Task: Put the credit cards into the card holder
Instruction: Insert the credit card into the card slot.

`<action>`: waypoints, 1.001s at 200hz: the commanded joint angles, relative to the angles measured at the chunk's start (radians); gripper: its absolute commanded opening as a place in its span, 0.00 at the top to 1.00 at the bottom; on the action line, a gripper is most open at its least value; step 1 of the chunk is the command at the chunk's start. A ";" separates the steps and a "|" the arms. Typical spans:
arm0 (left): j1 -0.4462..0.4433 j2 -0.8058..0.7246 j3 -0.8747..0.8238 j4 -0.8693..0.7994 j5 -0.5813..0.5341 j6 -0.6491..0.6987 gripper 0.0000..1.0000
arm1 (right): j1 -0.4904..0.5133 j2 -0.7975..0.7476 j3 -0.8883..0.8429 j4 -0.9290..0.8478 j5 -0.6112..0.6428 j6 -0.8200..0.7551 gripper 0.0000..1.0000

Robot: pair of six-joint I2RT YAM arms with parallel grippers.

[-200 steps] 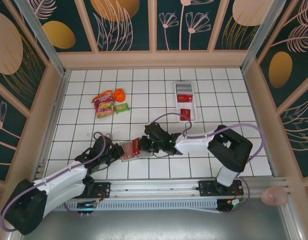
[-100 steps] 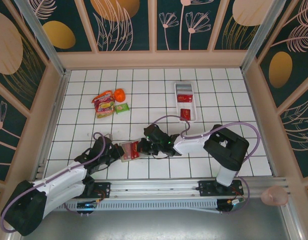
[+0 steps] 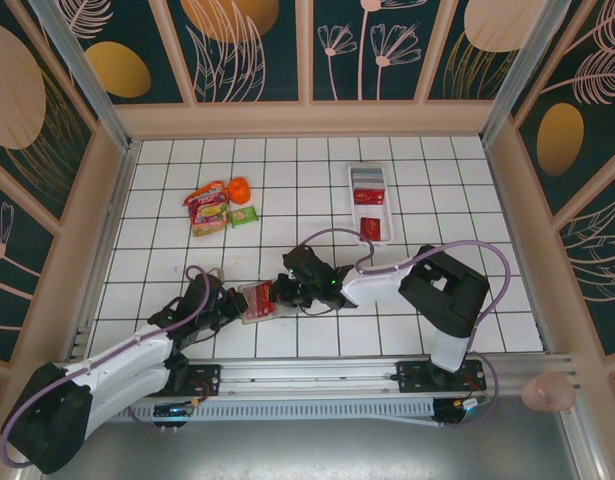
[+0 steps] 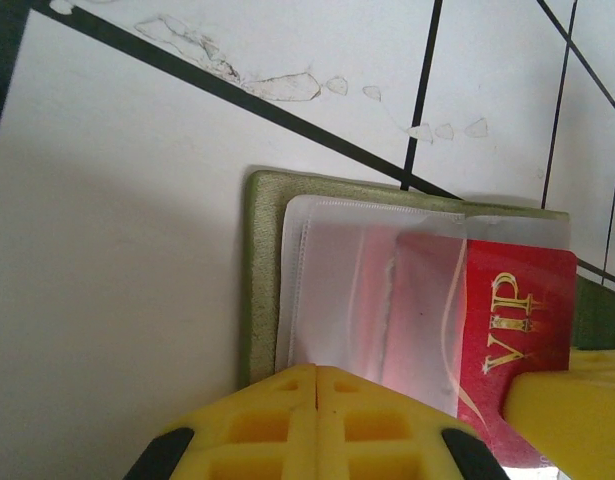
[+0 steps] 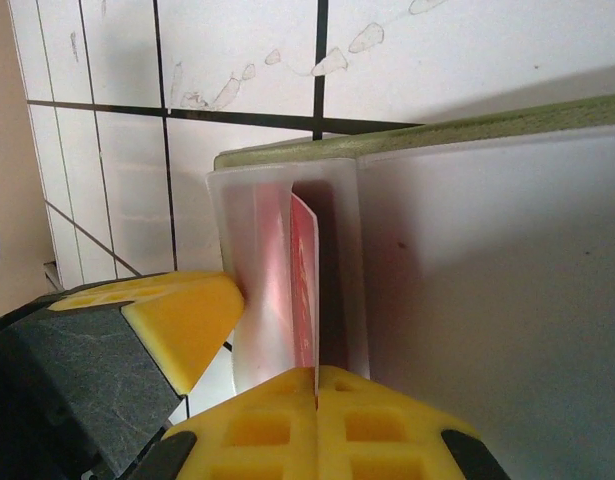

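Pinching olive card holder [image 4: 259,280] at its near edge, left gripper [image 4: 317,378] clamped, right gripper [image 5: 315,378] clamped on red VIP credit card [image 4: 512,320], card partly inside holder's clear sleeve [image 4: 347,290].

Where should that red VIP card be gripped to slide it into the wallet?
Grip the card by its bare end, outside the sleeve, coming from the side of the sleeve's mouth. It is thin and flat, so pinch across its faces, as the right gripper does.

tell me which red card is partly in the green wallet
The VIP card, half inside the wallet's sleeve; the other cards lie in the white tray.
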 commanded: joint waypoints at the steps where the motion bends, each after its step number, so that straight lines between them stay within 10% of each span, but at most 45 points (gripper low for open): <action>1: 0.004 0.004 -0.038 -0.113 0.019 -0.014 1.00 | -0.008 0.012 0.004 -0.024 0.016 -0.022 1.00; 98: 0.003 -0.007 -0.028 -0.116 0.010 -0.002 1.00 | 0.010 0.045 0.045 -0.056 -0.022 -0.034 1.00; 128: 0.004 -0.016 -0.027 -0.119 0.012 0.001 1.00 | 0.009 0.046 0.073 -0.118 0.001 -0.049 0.63; 200: 0.004 -0.057 -0.041 -0.124 0.009 -0.010 1.00 | 0.035 0.095 0.202 -0.264 0.043 -0.100 0.64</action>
